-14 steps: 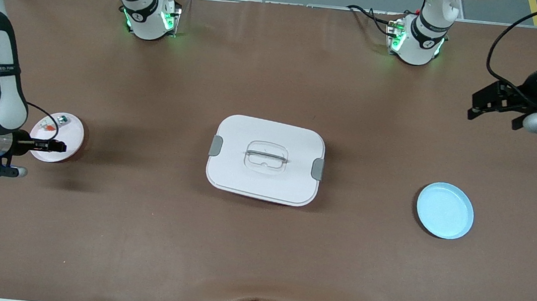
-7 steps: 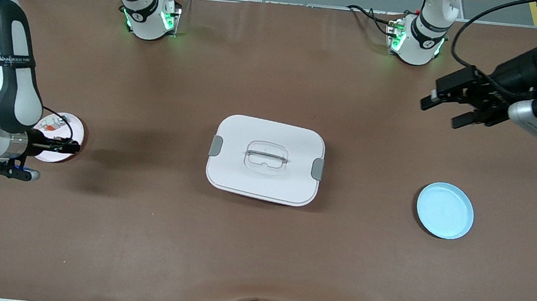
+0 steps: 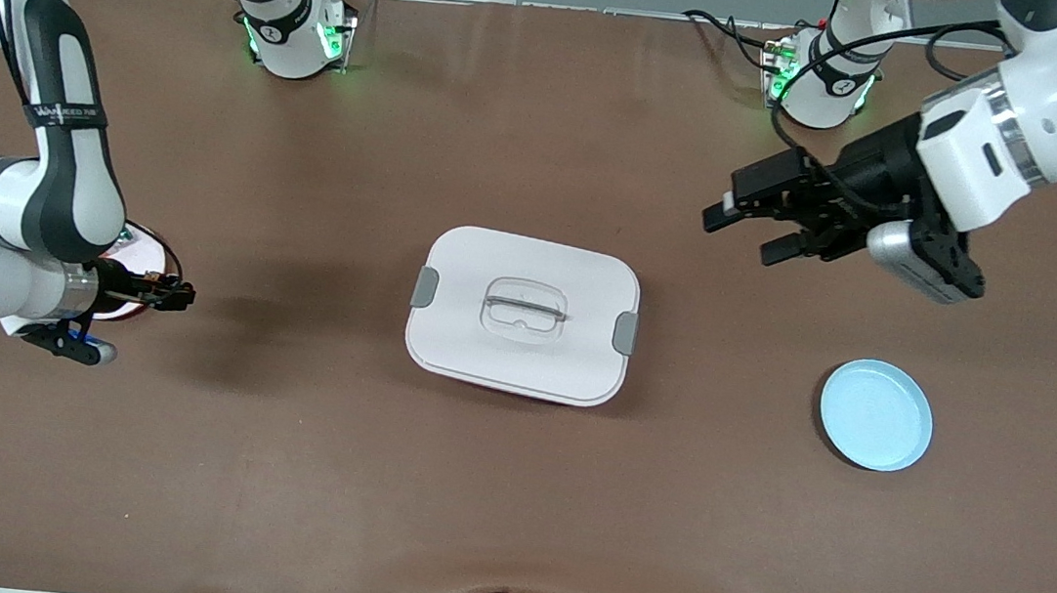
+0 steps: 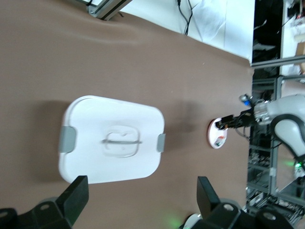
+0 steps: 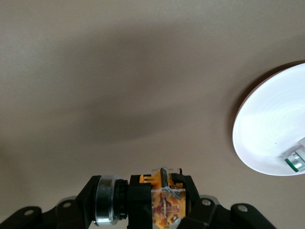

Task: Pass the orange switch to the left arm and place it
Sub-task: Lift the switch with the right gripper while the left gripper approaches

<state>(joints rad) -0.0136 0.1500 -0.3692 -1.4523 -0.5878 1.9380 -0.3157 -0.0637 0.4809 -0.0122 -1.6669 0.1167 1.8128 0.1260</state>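
- The orange switch [image 5: 164, 208] is clamped between the fingers of the right gripper [image 3: 178, 296], in the air just past the rim of a white plate [image 3: 141, 248] near the bench edge at the right arm's end
- A whitish part with a green bit [image 5: 294, 160] lies on that plate
- The box [image 3: 523, 314] sits mid-bench, lid on
- The left gripper [image 3: 750, 228] hangs empty with its jaws spread, over bare bench [image 3: 489, 489] between the box and the left arm's base
- A light blue plate [image 3: 876, 415] lies well in from the bench edge at the left arm's end
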